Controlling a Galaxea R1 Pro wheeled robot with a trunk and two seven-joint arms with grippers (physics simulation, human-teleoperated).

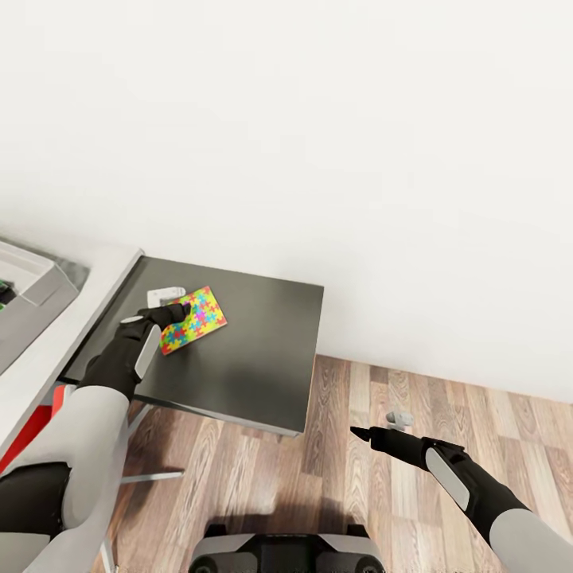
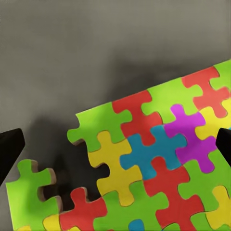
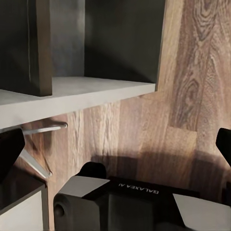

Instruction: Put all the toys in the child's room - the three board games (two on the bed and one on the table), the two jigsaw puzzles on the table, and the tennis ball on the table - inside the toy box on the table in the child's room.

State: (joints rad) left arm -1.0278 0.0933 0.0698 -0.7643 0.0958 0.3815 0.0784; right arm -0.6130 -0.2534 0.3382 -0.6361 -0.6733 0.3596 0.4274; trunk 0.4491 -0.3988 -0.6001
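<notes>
The jigsaw puzzle [image 1: 193, 319] lies partly under the left gripper [image 1: 177, 312], which hides its left corner in the head view; in the left wrist view the puzzle [image 2: 159, 163] runs off the frame. A small white object [image 1: 166, 295] behind the gripper is too hidden to identify. The toy box [image 1: 32, 290] is cut off at the picture's left edge, its contents unreadable.
</notes>
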